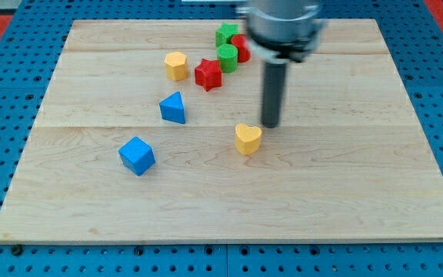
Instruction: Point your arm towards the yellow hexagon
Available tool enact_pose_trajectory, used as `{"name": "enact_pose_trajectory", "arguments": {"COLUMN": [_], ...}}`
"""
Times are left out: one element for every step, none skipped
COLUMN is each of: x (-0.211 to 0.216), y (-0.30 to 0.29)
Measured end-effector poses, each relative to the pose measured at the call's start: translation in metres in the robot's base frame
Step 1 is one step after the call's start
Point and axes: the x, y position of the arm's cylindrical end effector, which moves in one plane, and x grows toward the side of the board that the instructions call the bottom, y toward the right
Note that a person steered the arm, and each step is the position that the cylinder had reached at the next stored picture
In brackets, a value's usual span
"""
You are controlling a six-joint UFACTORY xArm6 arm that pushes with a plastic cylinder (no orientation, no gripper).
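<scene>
The yellow hexagon (176, 65) sits on the wooden board toward the view's top, left of centre. My tip (270, 125) rests on the board near the middle, well to the right of and below the hexagon. It stands just above and to the right of a yellow heart (248, 139), a small gap apart. The dark rod rises from the tip to the arm's head at the view's top.
A red star (208, 74) lies right of the hexagon. A green cylinder (227, 57), a green block (225, 34) and a red block (241, 48) cluster at the top. A blue triangular block (173, 108) and a blue cube (136, 155) lie to the left.
</scene>
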Motion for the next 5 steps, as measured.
{"name": "enact_pose_trajectory", "arguments": {"x": [0.053, 0.044, 0.017, 0.037, -0.011], "y": [0.000, -0.106, -0.138, -0.048, -0.029]}}
